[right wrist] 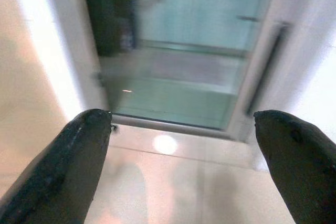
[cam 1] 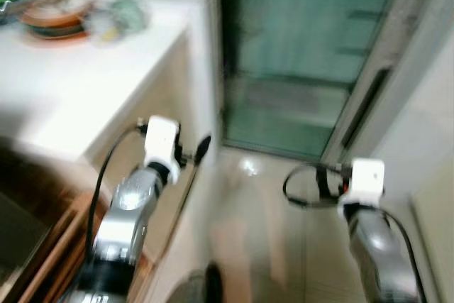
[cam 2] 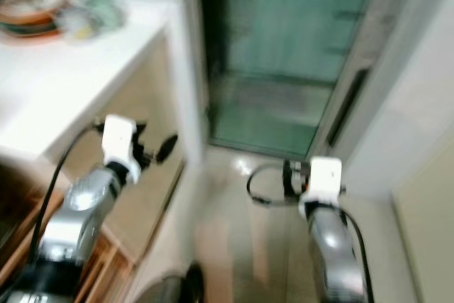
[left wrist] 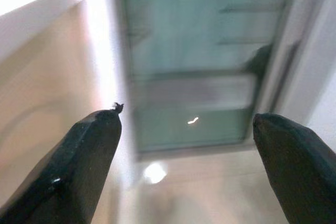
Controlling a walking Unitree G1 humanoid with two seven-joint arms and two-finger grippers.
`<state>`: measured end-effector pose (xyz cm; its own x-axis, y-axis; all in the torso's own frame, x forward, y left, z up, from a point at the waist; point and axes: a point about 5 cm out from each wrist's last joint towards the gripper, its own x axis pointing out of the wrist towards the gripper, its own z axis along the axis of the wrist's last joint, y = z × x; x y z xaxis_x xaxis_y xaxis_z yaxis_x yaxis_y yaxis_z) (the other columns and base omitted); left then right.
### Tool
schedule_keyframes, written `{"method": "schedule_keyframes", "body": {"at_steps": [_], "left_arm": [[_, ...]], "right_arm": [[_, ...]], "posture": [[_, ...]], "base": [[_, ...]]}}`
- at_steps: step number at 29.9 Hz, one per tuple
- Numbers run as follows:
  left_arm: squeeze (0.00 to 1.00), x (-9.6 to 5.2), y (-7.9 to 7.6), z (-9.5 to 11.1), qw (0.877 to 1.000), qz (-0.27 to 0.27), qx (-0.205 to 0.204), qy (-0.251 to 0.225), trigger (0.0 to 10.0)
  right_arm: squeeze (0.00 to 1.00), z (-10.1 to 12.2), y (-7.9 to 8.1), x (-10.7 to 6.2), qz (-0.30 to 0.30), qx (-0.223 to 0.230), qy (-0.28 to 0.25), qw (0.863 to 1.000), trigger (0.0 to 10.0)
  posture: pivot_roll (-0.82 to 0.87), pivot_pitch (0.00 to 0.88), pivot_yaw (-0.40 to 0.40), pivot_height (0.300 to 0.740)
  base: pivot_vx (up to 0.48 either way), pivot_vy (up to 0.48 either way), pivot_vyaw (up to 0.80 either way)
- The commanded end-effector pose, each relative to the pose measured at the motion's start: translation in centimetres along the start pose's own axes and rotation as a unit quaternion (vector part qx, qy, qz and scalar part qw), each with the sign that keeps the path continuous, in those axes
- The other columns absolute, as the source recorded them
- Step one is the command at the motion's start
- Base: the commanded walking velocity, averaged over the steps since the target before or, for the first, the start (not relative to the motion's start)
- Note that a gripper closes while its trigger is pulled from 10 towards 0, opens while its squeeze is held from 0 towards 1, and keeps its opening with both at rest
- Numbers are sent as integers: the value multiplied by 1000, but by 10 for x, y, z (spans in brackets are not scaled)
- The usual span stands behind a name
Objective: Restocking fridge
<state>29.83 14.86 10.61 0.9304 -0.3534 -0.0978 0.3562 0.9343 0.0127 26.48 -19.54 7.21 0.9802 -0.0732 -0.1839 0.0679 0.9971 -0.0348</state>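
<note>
The picture is blurred. My left gripper is held out in front of me beside the end of a white counter, open, with nothing between its black fingers. My right gripper is held out over the tiled floor, also open and empty. Ahead of both stands a greenish glass sliding door in a grey frame. A tall white surface rises at the right; I cannot tell whether it is the fridge.
Stacked bowls and dishes sit at the counter's far left. Wooden slats lie below the counter at the lower left. The beige floor runs between the counter and the white surface toward the door.
</note>
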Motion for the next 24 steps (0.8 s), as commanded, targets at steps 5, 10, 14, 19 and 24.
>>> {"method": "schedule_keyframes", "body": {"at_steps": [5, 10, 14, 19, 24], "left_arm": [[0, -1, 2, -4, 1000, 1, -3, 9, 10000], [0, 0, 1, -6, 1000, 0, -2, 11, 10000], [0, 0, 1, -6, 1000, -1, -1, 11, 10000], [0, 1, 1, -7, 1000, 0, 3, 12, 10000], [0, 1, 1, -7, 1000, 1, 3, 11, 10000]], "right_arm": [[0, -7, 1, -4, 5, 3, 14, 1000, 10000], [0, -10, 0, -6, 3, 2, 19, 1000, 10000], [0, -11, -1, -7, 2, 1, 21, 1000, 10000], [0, -11, -1, -6, 1, 2, 21, 1000, 10000], [0, -11, -1, -5, 1, 2, 21, 1000, 10000]], "posture": [[-57, 0, 87, 740], [-62, 0, 88, 740], [-64, 0, 90, 740], [-64, 0, 90, 740], [-62, 0, 89, 740]], "base": [[-478, 0, 0], [-480, 0, 0], [-480, 0, 0], [-480, 0, 0], [-480, 0, 0]]}}
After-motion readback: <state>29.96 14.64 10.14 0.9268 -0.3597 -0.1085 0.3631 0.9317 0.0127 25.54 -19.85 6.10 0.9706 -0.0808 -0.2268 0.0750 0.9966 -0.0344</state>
